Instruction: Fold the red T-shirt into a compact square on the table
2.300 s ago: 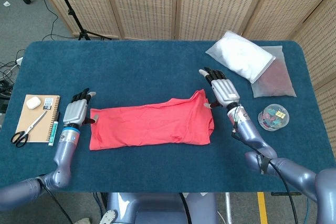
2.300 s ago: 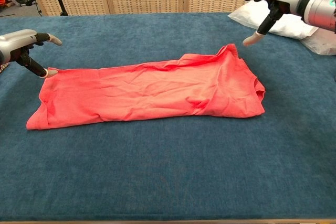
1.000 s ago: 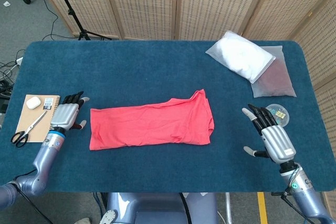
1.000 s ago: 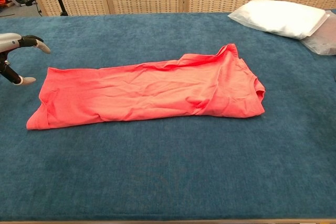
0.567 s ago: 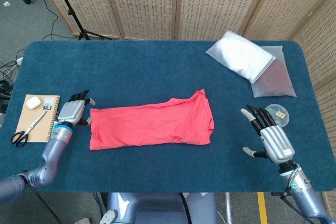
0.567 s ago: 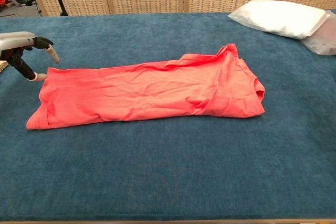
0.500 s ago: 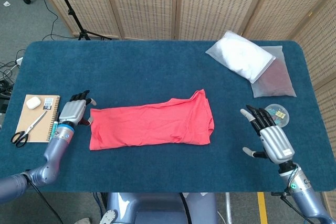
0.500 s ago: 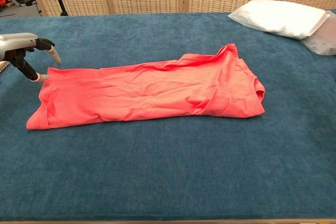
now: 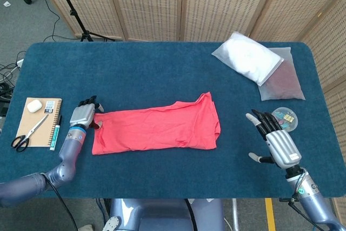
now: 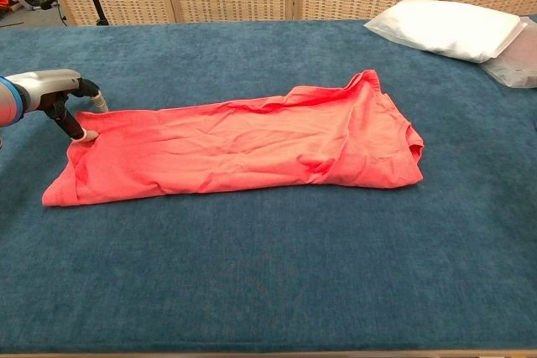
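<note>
From the head view you have one shirt (image 9: 157, 128) lying flat as a long band across the middle of the table (image 9: 162, 74), with its collar end toward your right side. Your left hand (image 9: 84, 116) sits at the shirt's left end, its thumb and forefinger held apart and bent down over the upper corner of the cloth. From here you cannot tell whether the cloth is pinched or only touched. Your right hand (image 9: 274, 140) stands well apart from the shirt near the table's front right, with its fingers (image 9: 261, 120) spread and nothing in them.

Count also two bags at the far right: one white bag (image 9: 246, 58) and one dark bag (image 9: 281, 82), the white one lying partly over the dark one. One round tub (image 9: 284, 118) sits just behind your right hand, which partly covers it; its contents are too small to make out. At the left edge lie one notebook (image 9: 38, 120), one pair of scissors (image 9: 30, 132) on it, one small white case (image 9: 34, 105) on it, and one pen (image 9: 55, 132) at its right edge.

From the chest view you see the one shirt (image 10: 243, 144) again, flat and wrinkled. Your left hand (image 10: 59, 94) is cut off at the picture's left edge. One fingertip (image 10: 86, 134) presses on the shirt's upper left corner, and another finger (image 10: 96, 100) is raised just above it. Your right hand is out of this view. The white bag (image 10: 449, 29) shows whole, while the dark bag (image 10: 516, 69) is cut off at the right edge.
</note>
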### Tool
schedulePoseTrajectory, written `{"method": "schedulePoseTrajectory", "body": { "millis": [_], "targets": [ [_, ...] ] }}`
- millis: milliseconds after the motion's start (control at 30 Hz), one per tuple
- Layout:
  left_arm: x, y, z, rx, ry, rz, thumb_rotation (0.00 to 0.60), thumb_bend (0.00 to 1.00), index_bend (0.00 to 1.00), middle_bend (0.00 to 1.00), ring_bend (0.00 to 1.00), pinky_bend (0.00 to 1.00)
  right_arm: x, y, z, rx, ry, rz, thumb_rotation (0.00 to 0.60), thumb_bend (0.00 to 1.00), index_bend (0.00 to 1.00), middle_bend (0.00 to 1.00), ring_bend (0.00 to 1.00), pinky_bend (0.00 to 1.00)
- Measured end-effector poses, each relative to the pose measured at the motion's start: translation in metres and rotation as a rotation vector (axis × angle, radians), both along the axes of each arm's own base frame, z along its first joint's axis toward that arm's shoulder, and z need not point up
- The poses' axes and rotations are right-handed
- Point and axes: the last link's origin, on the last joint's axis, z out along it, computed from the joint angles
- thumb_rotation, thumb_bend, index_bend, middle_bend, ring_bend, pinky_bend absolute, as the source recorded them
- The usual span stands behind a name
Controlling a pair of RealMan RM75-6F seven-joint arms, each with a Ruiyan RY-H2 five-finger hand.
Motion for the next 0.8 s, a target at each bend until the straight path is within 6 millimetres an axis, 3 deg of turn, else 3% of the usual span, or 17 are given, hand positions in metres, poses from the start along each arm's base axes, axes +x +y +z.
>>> {"method": "schedulePoseTrajectory", "body": {
  "millis": [233, 467, 800],
  "targets": [
    [0.0015, -0.0016, -0.0030, 0.004, -0.019, -0.003, 0.600, 0.37, 0.55, 0.00, 0.00, 0.00, -0.0007, -0.0009, -0.0014, 0.011, -0.006, -0.005, 0.600, 0.00, 0.00, 0.00, 0.00, 0.00],
    [0.0048, -0.0047, -0.0024, 0.022, -0.029, -0.024, 0.600, 0.38, 0.59, 0.00, 0.00, 0.00, -0.0009, -0.0014, -0.0019, 0.016, -0.005, -0.007, 0.600, 0.00, 0.00, 0.00, 0.00, 0.00],
    [0.0053, -0.0044, -0.0027, 0.034, -0.026, -0.031, 0.600, 0.48, 0.69, 0.00, 0.00, 0.00, -0.0018, -0.0019, -0.0015, 0.017, -0.006, -0.012, 0.600, 0.00, 0.00, 0.00, 0.00, 0.00]
  ]
}}
